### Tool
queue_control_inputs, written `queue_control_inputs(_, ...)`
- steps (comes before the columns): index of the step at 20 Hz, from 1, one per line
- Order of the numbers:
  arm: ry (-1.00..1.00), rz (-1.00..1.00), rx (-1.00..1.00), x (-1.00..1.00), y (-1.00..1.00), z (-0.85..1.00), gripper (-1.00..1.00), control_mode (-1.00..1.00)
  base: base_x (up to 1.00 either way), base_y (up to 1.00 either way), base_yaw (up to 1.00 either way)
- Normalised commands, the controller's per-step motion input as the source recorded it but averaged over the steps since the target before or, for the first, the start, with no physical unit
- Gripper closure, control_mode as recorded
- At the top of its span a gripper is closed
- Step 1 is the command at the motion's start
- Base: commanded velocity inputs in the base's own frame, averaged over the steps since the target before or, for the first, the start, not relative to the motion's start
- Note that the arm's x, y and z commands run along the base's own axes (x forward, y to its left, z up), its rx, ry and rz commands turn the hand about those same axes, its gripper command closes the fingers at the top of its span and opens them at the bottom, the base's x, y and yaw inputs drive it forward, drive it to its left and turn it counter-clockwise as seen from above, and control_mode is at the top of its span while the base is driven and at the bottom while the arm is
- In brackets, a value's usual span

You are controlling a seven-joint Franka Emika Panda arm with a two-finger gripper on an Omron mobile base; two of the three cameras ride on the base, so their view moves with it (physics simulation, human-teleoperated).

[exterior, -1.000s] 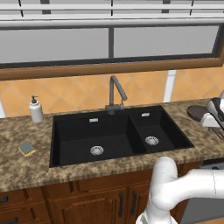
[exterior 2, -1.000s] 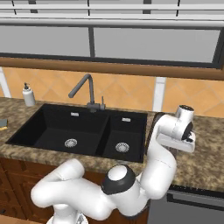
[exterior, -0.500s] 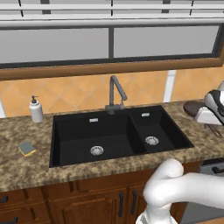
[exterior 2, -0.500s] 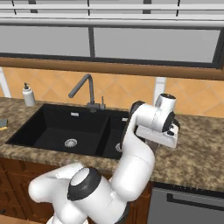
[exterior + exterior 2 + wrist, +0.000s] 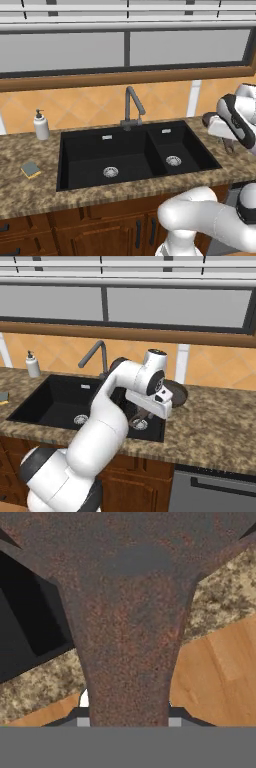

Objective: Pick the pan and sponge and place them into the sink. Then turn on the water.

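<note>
My gripper (image 5: pixel 128 713) is shut on the rusty brown handle of the pan (image 5: pixel 130 612), which widens toward the pan body at the top of the hand view. In the right base view the dark round pan (image 5: pixel 177 393) hangs off the counter behind my hand, over the right edge of the black sink (image 5: pixel 35 403). It shows dark behind my hand at the right in the left base view, the pan (image 5: pixel 210 119). The yellow sponge (image 5: pixel 31 169) with its grey-blue top lies on the counter left of the sink (image 5: pixel 80 152). No water runs from the faucet (image 5: pixel 133 107).
A white soap dispenser (image 5: pixel 41 125) stands at the back left of the speckled counter (image 5: pixel 30 192). The faucet (image 5: pixel 94 356) rises behind the larger left basin. My own arm arches over the sink's front right. A dishwasher front (image 5: pixel 215 491) sits below the right counter.
My hand has swung left with the pan, from over the right counter to the sink's right edge. The arm has folded closer over the sink. The sponge has stayed put.
</note>
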Motion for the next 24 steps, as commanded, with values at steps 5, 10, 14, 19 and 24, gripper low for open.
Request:
queue_control_inputs(5, 0.02, -0.26, -0.03, -0.08, 1.0, 0.39, 1.0, -1.0, 0.0, 0.0, 0.0)
queue_control_inputs(10, -0.03, -0.39, -0.03, -0.23, 1.0, 0.08, 1.0, -1.0, 0.0, 0.0, 0.0)
queue_control_inputs(14, -0.14, -0.36, -0.03, -0.17, 1.0, 0.0, 1.0, -1.0, 0.0, 0.0, 0.0)
queue_control_inputs(19, -0.15, -0.29, -0.11, -0.01, 1.0, 0.0, 1.0, -1.0, 0.0, 0.0, 0.0)
queue_control_inputs(24, 0.0, -0.19, -0.08, 0.02, 1.0, 0.0, 1.0, -1.0, 0.0, 0.0, 0.0)
